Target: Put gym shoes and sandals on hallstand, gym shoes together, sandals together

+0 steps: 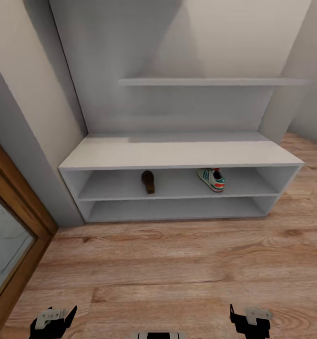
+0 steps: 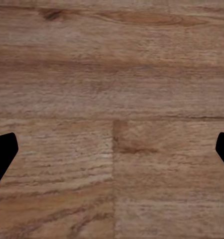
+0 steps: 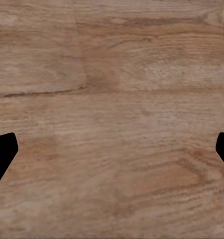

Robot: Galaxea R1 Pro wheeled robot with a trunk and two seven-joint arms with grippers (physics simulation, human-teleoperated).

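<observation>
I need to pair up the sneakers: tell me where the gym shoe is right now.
In the head view, the gym shoe sits on the hallstand's upper open shelf, right of centre, apart from the sandal to its left.

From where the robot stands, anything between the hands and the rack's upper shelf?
Nothing visible. Bare corridor floor lies between both hands, left hand and right hand, and the hallstand. On its upper shelf one sandal and one gym shoe lie apart, with free space beside each.
</observation>
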